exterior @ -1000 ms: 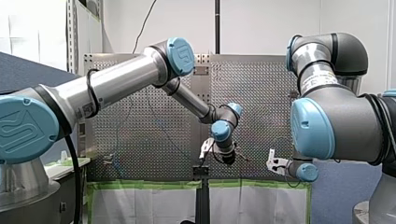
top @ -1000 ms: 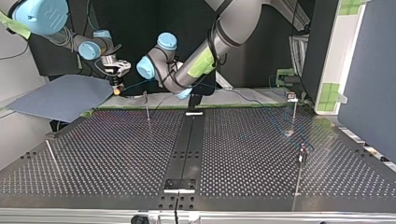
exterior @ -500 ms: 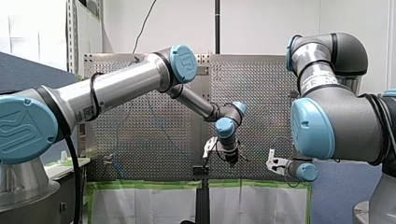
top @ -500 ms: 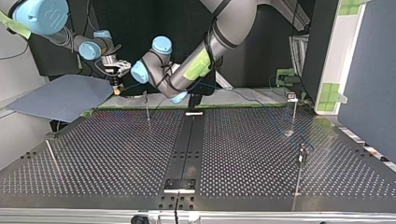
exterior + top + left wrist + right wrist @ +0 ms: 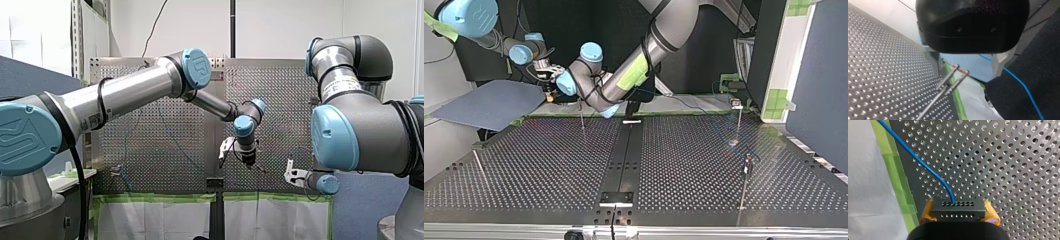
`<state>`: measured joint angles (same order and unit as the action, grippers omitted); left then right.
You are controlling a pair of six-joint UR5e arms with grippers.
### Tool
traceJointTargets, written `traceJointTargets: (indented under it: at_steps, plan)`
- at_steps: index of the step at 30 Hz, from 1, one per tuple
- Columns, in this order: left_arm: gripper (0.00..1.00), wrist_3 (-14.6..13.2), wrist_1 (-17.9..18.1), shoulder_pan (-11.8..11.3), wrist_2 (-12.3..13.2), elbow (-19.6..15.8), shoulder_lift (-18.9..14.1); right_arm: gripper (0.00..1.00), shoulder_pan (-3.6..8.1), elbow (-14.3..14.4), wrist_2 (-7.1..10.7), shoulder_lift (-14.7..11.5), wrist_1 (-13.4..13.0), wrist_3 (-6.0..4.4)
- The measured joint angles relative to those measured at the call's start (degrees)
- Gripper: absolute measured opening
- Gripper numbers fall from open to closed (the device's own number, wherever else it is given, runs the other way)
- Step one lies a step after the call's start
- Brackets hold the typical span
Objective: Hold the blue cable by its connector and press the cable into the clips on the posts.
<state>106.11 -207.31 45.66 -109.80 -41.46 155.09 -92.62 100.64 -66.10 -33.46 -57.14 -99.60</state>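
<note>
In the right wrist view my right gripper (image 5: 958,212) has its yellow pads (image 5: 926,211) shut on a black connector (image 5: 958,205). The blue cable (image 5: 930,170) runs out of the connector over the perforated table. At the top view's left, the same gripper (image 5: 549,93) hangs at the table's far edge. My left gripper (image 5: 967,73) is open, its metal fingers (image 5: 934,60) wide apart. A thin post with a forked clip (image 5: 958,73) stands ahead, between them, and the blue cable (image 5: 1020,86) passes beside one finger, outside the clip. In the front view this gripper (image 5: 249,162) hangs mid-table.
More thin posts stand on the table: one near my right gripper (image 5: 582,114), two at the top view's right (image 5: 739,117) (image 5: 746,172), one at its left (image 5: 478,167). A blue-grey sheet (image 5: 489,102) lies past the table's far left corner. Green tape (image 5: 898,172) lines the edge.
My left arm's wrist has swung toward the top view's left, nearer the post and my right gripper; in the front view it went right and slightly up. My right gripper has stayed put.
</note>
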Motion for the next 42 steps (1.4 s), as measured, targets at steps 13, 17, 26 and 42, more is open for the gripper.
traceJointTargets:
  at_steps: [13, 17, 26, 42]
  plan:
    - [0.99, 0.2, -6.3, 0.0, -1.7, 2.2, 0.0, 0.0, -0.17, -0.1, 0.0, 0.0, 0.0, 0.0]
    - [0.99, 0.2, -8.3, 0.0, -1.8, 1.0, 0.0, 0.0, -0.18, -0.1, 0.0, 0.0, 0.0, 0.0]
    - [0.99, -0.1, -12.4, 0.1, -1.2, 0.3, 0.0, 0.0, -0.23, -0.1, 0.0, 0.0, 0.0, 0.0]
    - [0.99, 2.4, -20.4, -1.8, 6.5, 0.5, 0.1, 0.0, -0.71, -0.1, 0.0, 0.0, 0.1, 0.05]
